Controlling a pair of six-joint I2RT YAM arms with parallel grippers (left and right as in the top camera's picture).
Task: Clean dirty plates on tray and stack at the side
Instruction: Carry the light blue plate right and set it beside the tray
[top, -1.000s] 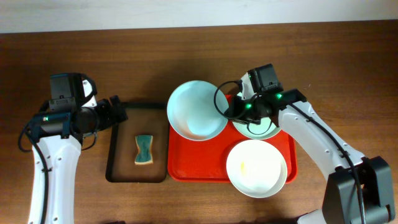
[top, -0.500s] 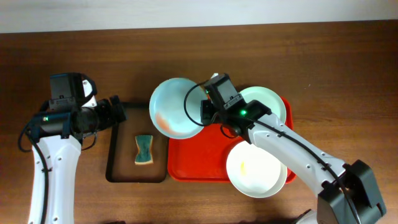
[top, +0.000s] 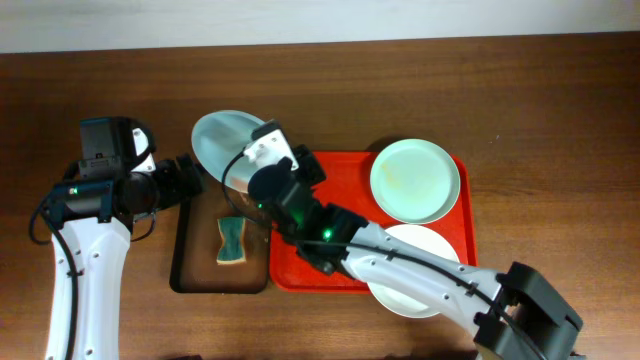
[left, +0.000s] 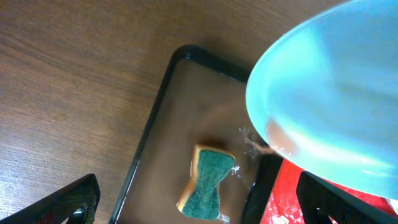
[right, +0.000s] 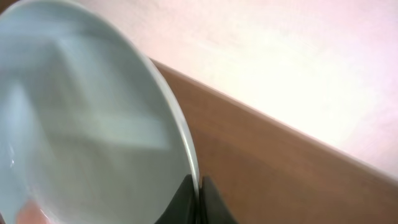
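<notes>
1. Right gripper (right: 198, 198): fingers pinched on the rim of the pale blue plate (top: 222, 143). In the right wrist view the rim edge runs straight down into the slot between the two dark fingertips, with the plate face spreading up and left from them.
2. Blue plate is off the red tray (top: 345, 262), tilted, in the air over the top right corner of the black tray (top: 184, 262) and the wood table (top: 320, 80) behind it. The left wrist view shows it hanging above the black tray's right rim, with an orange-brown smear near its lower edge.
3. Left gripper (left: 199, 205): fingers spread wide, both tips at the frame's bottom corners, nothing between them. It hovers at the black tray's left side, apart from the blue plate.
4. Pale green plate (top: 415, 180) lies flat in the red tray's top right corner, faint yellowish smear on it.
5. White plate (top: 430, 265) sits at the tray's lower right, partly hidden by the right arm.
6. Blue-green sponge (top: 232, 242) lies in the black tray, in water.
</notes>
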